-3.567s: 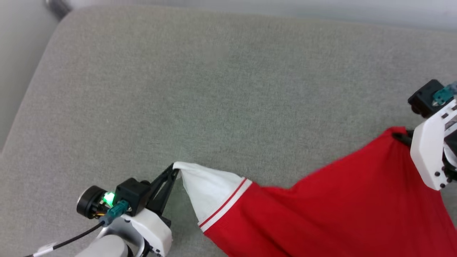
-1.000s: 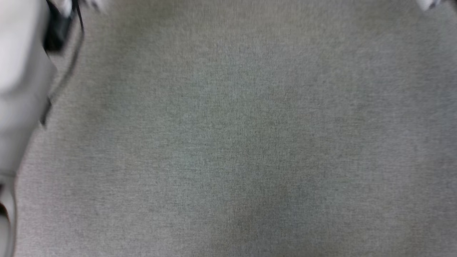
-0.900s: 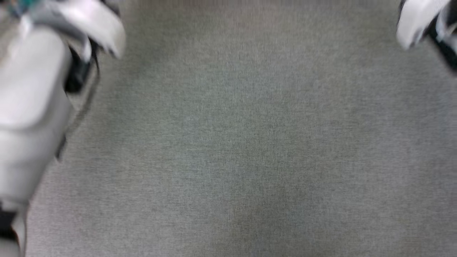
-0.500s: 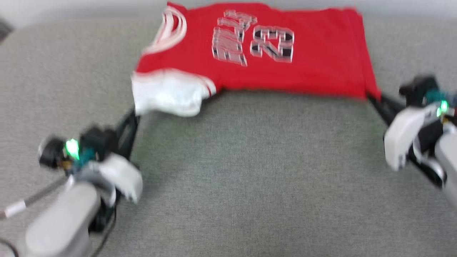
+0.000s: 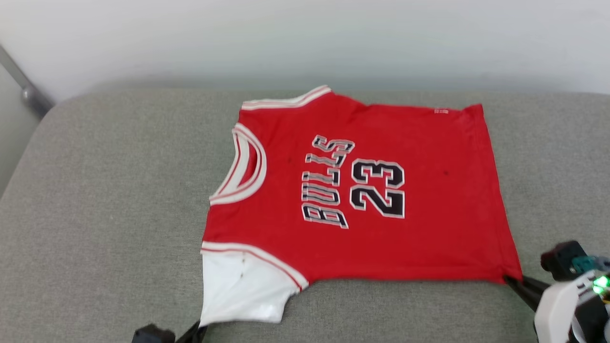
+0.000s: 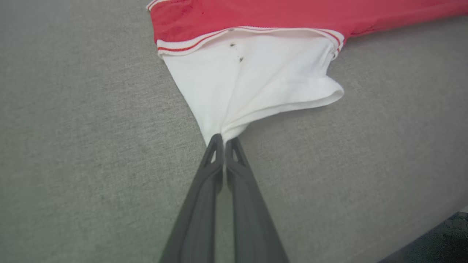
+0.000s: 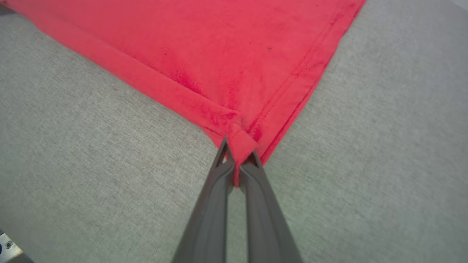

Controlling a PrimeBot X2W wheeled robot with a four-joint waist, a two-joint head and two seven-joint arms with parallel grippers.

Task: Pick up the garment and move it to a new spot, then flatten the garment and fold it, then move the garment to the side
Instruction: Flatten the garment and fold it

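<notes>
Flattening nearly finished: garment (image 5: 362, 190) pinched at 7 o'clock sleeve (image 6: 256, 80) by left fingers (image 6: 206, 190) and at 5 o'clock hem corner (image 7: 241, 142) by right fingers (image 7: 217, 201); next probably to release, then fold.

Open cushion (image 5: 119, 190) around flat garment (image 5: 429, 190)
</notes>
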